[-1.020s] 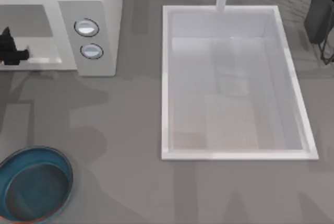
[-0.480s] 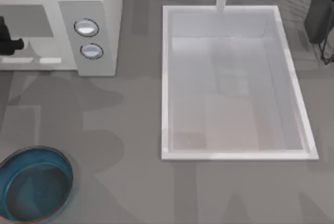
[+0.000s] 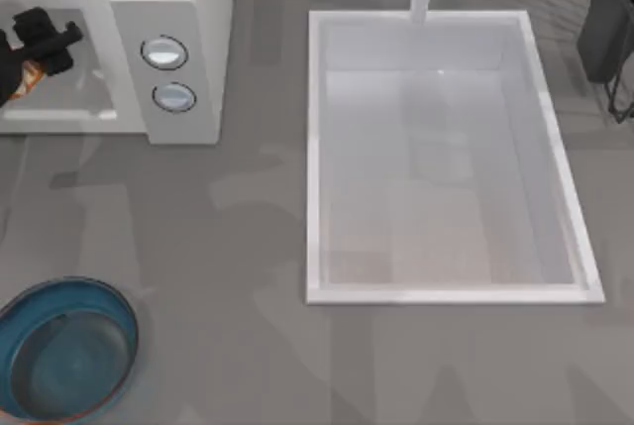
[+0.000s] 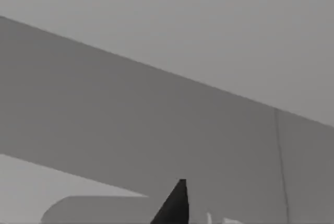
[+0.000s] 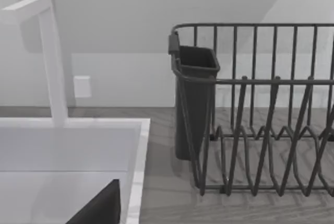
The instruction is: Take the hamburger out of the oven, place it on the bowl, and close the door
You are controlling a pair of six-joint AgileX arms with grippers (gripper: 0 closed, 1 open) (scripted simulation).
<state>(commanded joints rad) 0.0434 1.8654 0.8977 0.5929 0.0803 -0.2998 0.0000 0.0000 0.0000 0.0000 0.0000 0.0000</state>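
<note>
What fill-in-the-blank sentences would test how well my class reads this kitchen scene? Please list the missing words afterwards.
1. The left gripper reaches into the cavity of the ____.
2. The bowl at the table's front left holds ____.
3. On the oven front panel sit ____ round knobs.
4. The dark wire dish rack stands beside the white ____.

Missing words: oven; nothing; two; sink

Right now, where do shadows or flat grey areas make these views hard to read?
Top view: soft arm-shaped shadows blotch the grey table between the oven and the bowl; the left gripper is a dark shape at the oven's cavity. Left wrist view: flat grey planes, little detail. Right wrist view: broad soft shadows on the wall, with the rack crisp.
</note>
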